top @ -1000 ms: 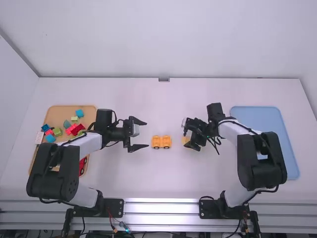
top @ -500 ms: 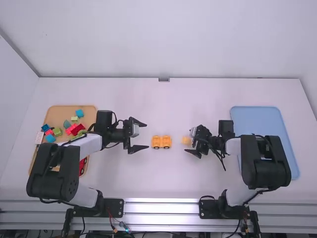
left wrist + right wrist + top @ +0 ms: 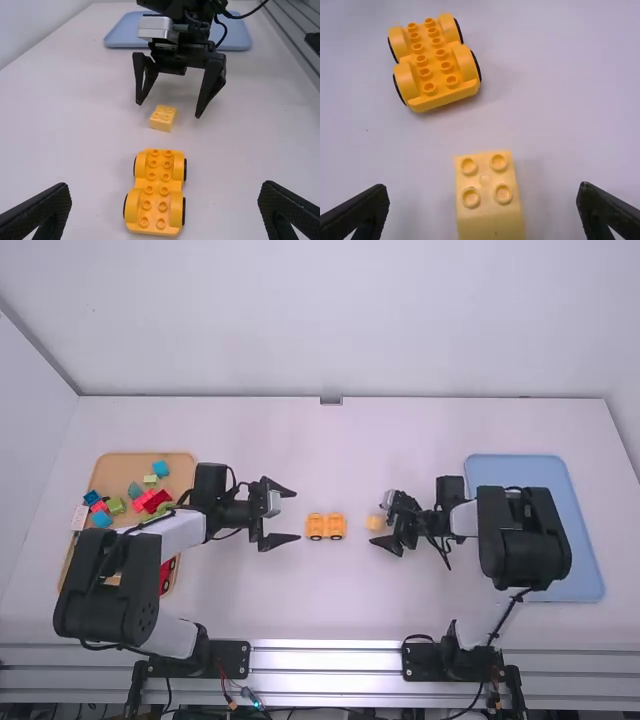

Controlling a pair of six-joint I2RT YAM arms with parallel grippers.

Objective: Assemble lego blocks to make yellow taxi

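Since half a second ago, the right arm's thick upper links (image 3: 522, 536) have been shifting up the high view, and they are now overlapping the blue tray (image 3: 512, 472) farther from the base. Its tool (image 3: 384, 521) is sitting just slightly displaced, while the left arm, the block and the vehicle base are staying put.

Nearest in the right wrist view, the right tool is holding its two fingers widely spread, gripping nothing. Between and near their tips, the pale yellow block (image 3: 487, 180) is resting on the table (image 3: 330, 455), its four round studs facing up in a two-by-two square above a plain, smooth side.

Beyond it, well apart, the orange-yellow vehicle base (image 3: 432, 60) is standing upright on black-edged wheels. Six rows of paired studs are running along its top, four rounded fenders are bulging at the corners, and its middle is narrowing between them. Nothing is sitting on its studs.

Farther across, the left tool (image 3: 296, 513) is pointing toward the base with fingers wide apart and empty. Past it, the wooden tray (image 3: 112, 472) is carrying loose red, blue and green blocks (image 3: 150, 499).
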